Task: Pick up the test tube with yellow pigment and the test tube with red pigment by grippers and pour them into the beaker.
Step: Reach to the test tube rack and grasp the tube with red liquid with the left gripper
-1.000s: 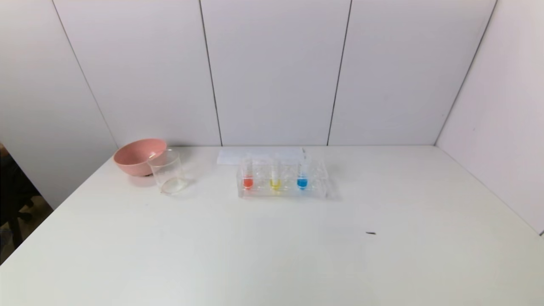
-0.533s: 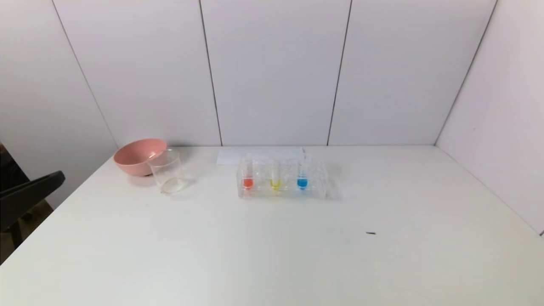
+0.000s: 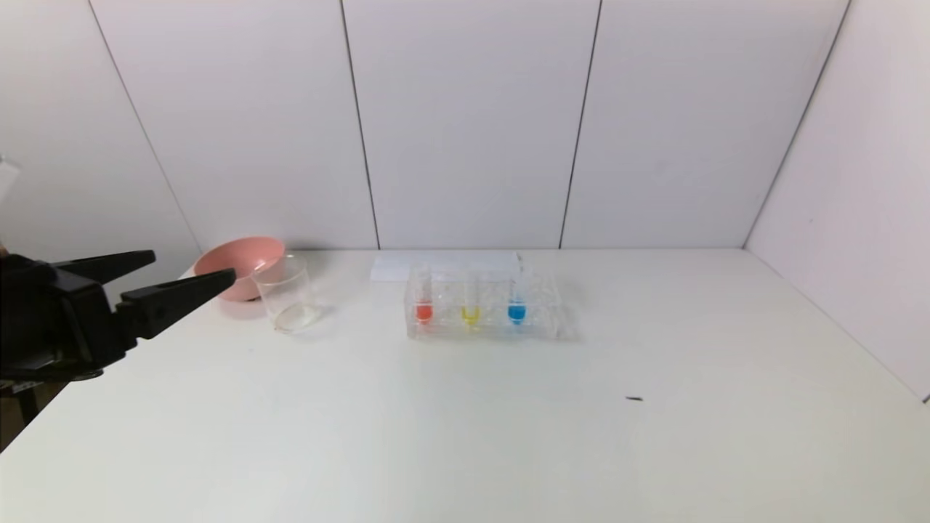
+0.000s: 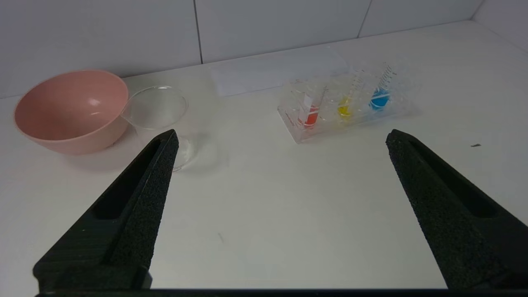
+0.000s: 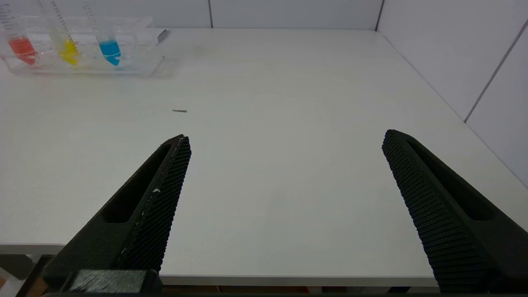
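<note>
The red-pigment test tube (image 3: 423, 299) and the yellow-pigment test tube (image 3: 471, 301) stand upright in a clear rack (image 3: 541, 327) at mid-table, with a blue tube (image 3: 516, 299) to their right. They also show in the left wrist view, red (image 4: 310, 112) and yellow (image 4: 345, 106). The empty clear beaker (image 3: 288, 294) stands left of the rack, touching the pink bowl (image 3: 231, 263). My left gripper (image 3: 192, 266) is open and empty, above the table's left edge, left of the beaker. My right gripper (image 5: 284, 142) is open and empty at the table's near edge, out of the head view.
A white sheet of paper (image 3: 443, 264) lies behind the rack. A small dark speck (image 3: 634, 398) lies on the table to the right. White wall panels close the back and right sides.
My left gripper has come into the head view from the left edge and moved right toward the beaker. Tubes, rack, beaker and bowl have not moved.
</note>
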Robot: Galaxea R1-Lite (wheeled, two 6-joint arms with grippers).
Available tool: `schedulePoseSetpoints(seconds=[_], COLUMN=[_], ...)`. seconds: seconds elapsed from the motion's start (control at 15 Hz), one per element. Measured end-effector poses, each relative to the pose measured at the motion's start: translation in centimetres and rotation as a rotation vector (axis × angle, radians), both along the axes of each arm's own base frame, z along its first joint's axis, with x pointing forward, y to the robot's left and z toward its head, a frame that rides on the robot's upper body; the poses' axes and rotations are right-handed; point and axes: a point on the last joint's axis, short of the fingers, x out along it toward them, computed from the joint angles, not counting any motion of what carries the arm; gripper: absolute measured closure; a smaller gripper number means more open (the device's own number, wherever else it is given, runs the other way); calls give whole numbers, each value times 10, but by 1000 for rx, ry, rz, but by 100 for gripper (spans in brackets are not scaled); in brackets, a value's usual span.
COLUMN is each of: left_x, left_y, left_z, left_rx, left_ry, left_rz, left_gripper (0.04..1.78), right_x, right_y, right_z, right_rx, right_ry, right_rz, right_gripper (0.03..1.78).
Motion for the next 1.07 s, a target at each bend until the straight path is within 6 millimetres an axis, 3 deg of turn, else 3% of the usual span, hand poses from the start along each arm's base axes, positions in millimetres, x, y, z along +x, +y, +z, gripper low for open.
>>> schedulePoseSetpoints(seconds=[0.67,1.07], left_x=[73,104], left_y=[-32,-65], left_z=[-40,-65], left_rx=[15,31], left_ry=[75,77], left_rz=[-59,-41], left_gripper=[6,6], right_x=[0,0], right_y=[0,0], right_z=[0,0], right_rx=[0,0], right_ry=[0,0], right_rz=[0,0], right_gripper=[11,11])
